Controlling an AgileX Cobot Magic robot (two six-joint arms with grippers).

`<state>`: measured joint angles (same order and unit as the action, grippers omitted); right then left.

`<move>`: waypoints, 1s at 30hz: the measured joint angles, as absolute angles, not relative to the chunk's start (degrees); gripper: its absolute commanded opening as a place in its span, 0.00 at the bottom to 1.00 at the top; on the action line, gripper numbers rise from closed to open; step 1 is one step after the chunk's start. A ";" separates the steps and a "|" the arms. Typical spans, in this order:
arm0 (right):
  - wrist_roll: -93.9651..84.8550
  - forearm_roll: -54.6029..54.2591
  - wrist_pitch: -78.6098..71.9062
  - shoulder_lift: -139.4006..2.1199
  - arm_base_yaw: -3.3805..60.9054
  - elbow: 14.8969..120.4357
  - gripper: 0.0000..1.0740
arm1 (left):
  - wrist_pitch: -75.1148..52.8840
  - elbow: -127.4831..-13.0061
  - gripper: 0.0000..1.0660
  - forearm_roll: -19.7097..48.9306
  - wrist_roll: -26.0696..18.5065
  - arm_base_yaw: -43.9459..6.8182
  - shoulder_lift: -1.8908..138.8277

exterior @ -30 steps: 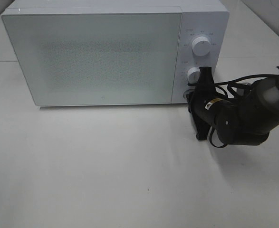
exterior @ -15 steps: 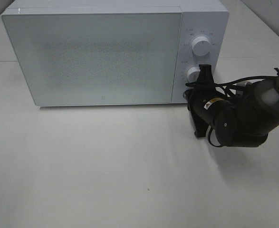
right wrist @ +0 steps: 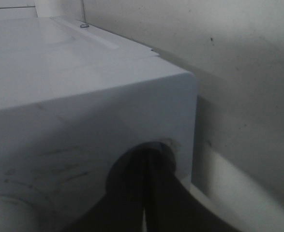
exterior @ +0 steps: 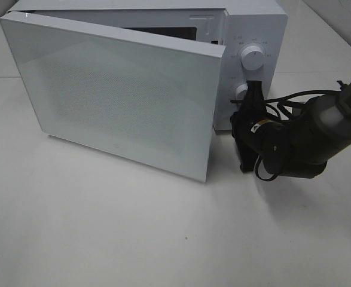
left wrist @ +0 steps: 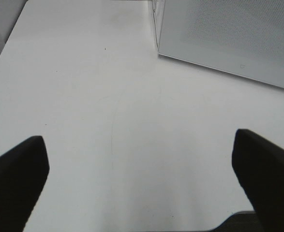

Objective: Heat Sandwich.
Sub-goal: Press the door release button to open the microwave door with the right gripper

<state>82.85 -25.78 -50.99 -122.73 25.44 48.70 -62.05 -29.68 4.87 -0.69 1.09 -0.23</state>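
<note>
The sandwich shows in none of the views, so where it lies cannot be told; what little of the oven's inside appears behind the door is a dark strip with nothing to make out.

The boxy white microwave oven (exterior: pixel 265 27) stands toward the far edge of the white desk (exterior: pixel 133 233). Its large frosted white door (exterior: pixel 121 89) stands ajar, hinged on the side toward the desk's left edge. The door's free edge juts out toward the near edge of the desk.

On the control panel beside the door sit two round white knobs, an upper knob (exterior: pixel 252 58) and a lower knob (exterior: pixel 242 91). The black right gripper (exterior: pixel 255 89) is at the panel just beside the lower knob. In the right wrist view the right gripper (right wrist: pixel 146 166) has its jaws pressed together, holding nothing, its tips at a round recess low on the panel near the oven's corner. Its dark arm (exterior: pixel 307 140) reaches in from the desk's right edge, black cables (exterior: pixel 292 103) looping over it.

The left gripper (left wrist: pixel 138 139) is spread wide and empty over bare desk, its two black fingers (left wrist: pixel 18 176) well apart, near the door's lower corner.
</note>
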 measured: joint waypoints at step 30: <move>78.72 -23.32 -40.05 -113.50 24.24 44.52 0.00 | -62.05 -29.68 0.92 4.87 -0.69 1.09 -0.23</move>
<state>78.72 -23.32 -40.05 -113.50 24.24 44.52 -62.05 -29.68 4.87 -0.69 1.09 -0.23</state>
